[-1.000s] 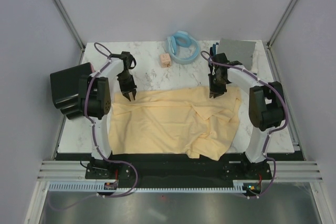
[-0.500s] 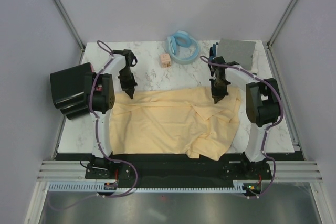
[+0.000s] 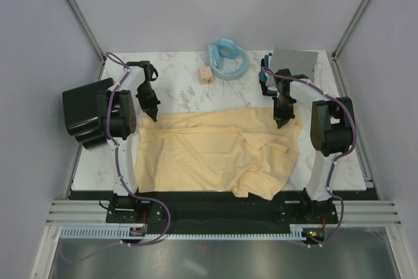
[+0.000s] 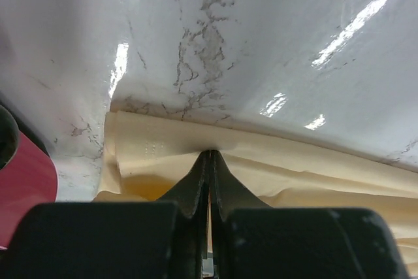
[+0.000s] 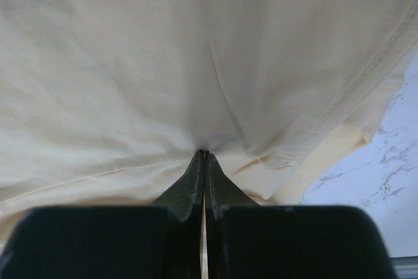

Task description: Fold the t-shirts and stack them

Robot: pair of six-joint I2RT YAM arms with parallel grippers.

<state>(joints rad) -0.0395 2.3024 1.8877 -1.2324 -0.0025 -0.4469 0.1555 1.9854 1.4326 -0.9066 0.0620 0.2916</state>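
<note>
A large pale yellow-cream t-shirt [image 3: 215, 151] lies rumpled across the marble table [image 3: 183, 96]. At its far left corner my left gripper [image 3: 152, 114] is shut on the cloth edge; the left wrist view shows the fingertips pinching the t-shirt [image 4: 157, 151] by its hem, my left gripper [image 4: 209, 155] closed tight. On the far right edge my right gripper [image 3: 282, 122] is shut on the shirt too. In the right wrist view the t-shirt [image 5: 163, 63] fills the frame above my right gripper [image 5: 204, 155]. A folded grey t-shirt [image 3: 295, 63] lies at the back right.
A light blue ring-shaped thing [image 3: 227, 57] and a small tan cube [image 3: 206, 75] sit at the back centre. A black box [image 3: 87, 110] stands off the table's left edge; its pink-red side [image 4: 23, 184] shows in the left wrist view.
Both grippers closed on the shirt's far edge. Since then the left one has moved left and the right one right, drawing that edge wider.
</note>
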